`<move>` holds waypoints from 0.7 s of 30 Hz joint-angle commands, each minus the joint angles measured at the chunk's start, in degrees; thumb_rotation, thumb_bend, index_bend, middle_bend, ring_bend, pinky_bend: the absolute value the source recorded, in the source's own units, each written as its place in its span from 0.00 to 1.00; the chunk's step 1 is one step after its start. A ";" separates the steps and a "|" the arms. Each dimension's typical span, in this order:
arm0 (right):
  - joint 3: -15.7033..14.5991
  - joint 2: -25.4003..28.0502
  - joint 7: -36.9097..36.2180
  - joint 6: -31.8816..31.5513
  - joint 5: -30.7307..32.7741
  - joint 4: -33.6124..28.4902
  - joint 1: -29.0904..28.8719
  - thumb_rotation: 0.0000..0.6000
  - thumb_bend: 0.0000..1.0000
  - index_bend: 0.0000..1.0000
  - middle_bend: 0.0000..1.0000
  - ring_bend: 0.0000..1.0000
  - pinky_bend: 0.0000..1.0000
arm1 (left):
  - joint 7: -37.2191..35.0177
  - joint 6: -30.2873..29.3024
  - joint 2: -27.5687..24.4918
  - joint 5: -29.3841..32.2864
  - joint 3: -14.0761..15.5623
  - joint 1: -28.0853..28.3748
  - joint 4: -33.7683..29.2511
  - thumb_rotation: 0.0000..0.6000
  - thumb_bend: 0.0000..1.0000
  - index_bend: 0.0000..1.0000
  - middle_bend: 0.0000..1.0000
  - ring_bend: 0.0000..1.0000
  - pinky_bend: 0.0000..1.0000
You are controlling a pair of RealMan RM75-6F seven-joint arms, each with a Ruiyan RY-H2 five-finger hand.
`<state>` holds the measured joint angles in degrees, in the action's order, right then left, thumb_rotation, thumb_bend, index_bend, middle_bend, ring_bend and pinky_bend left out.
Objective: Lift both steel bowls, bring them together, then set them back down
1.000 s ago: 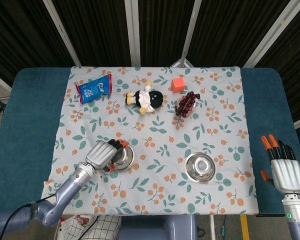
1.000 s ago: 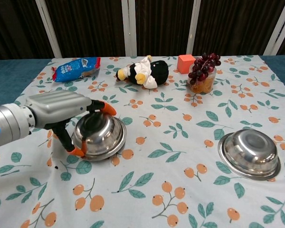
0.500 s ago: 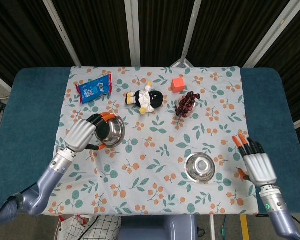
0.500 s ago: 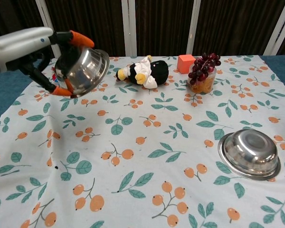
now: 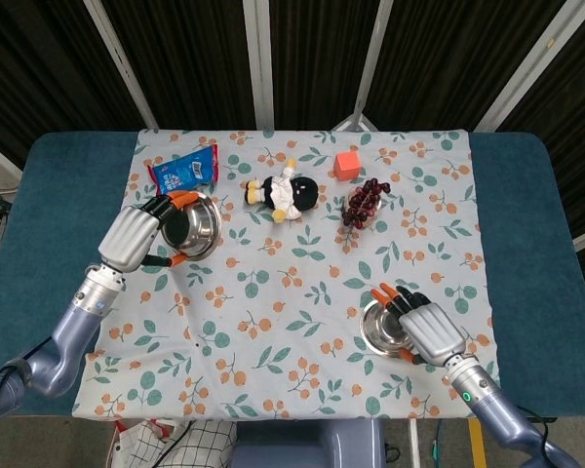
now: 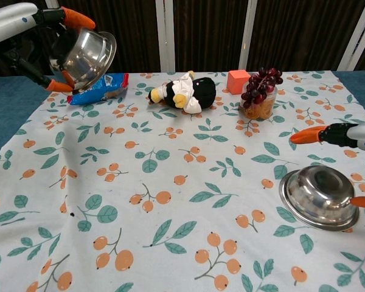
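My left hand [image 5: 135, 236] [image 6: 44, 36] grips one steel bowl [image 5: 192, 226] [image 6: 85, 56] and holds it tilted, high above the cloth at the left. The other steel bowl [image 5: 383, 329] [image 6: 319, 196] lies upside down on the cloth at the front right. My right hand [image 5: 425, 328] [image 6: 348, 137] hovers over this bowl's right side with its fingers spread around it; I cannot tell whether they touch it.
At the back of the flowered cloth [image 5: 302, 283] lie a blue snack bag [image 5: 184, 174] [image 6: 96, 89], a plush penguin [image 5: 283, 194] [image 6: 185, 92], an orange cube [image 5: 347, 164] [image 6: 237, 81] and a cup of grapes [image 5: 361, 205] [image 6: 259, 92].
My left hand has raised its bowl off the cloth and carried it up and to the left. My right hand has come in from the table's right edge to the other bowl.
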<state>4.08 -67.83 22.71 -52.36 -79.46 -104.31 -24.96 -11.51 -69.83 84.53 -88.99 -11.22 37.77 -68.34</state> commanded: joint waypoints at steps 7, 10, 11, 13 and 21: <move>-0.41 -4.12 3.09 0.46 2.47 1.16 -1.74 1.00 0.31 0.00 0.00 0.00 0.21 | -0.35 -0.57 0.76 -0.22 0.63 0.40 0.89 1.00 0.42 0.51 0.61 0.51 0.71; -0.72 -4.94 4.15 0.83 3.55 2.06 -2.16 1.00 0.31 0.00 0.00 0.00 0.21 | -0.15 -0.51 0.84 -0.32 0.89 0.57 1.06 1.00 0.42 0.51 0.61 0.51 0.71; -0.81 -5.14 4.40 0.92 3.93 2.28 -2.27 1.00 0.31 0.00 0.00 0.00 0.21 | -0.12 -0.48 0.85 -0.33 0.96 0.62 1.09 1.00 0.42 0.51 0.61 0.51 0.71; -1.01 -5.42 4.65 1.15 4.85 2.69 -2.48 1.00 0.31 0.00 0.00 0.00 0.21 | -0.10 -0.58 0.86 -0.31 1.06 0.68 1.15 1.00 0.42 0.51 0.61 0.51 0.71; -1.70 -5.64 5.01 1.62 6.50 3.82 -3.07 1.00 0.31 0.00 0.00 0.00 0.26 | 0.10 -0.63 0.96 -0.15 1.34 0.91 1.14 1.00 0.42 0.52 0.61 0.51 0.71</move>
<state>2.45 -73.43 27.69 -50.83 -73.07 -100.59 -27.96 -11.42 -70.47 85.47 -89.15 -9.89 38.66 -67.19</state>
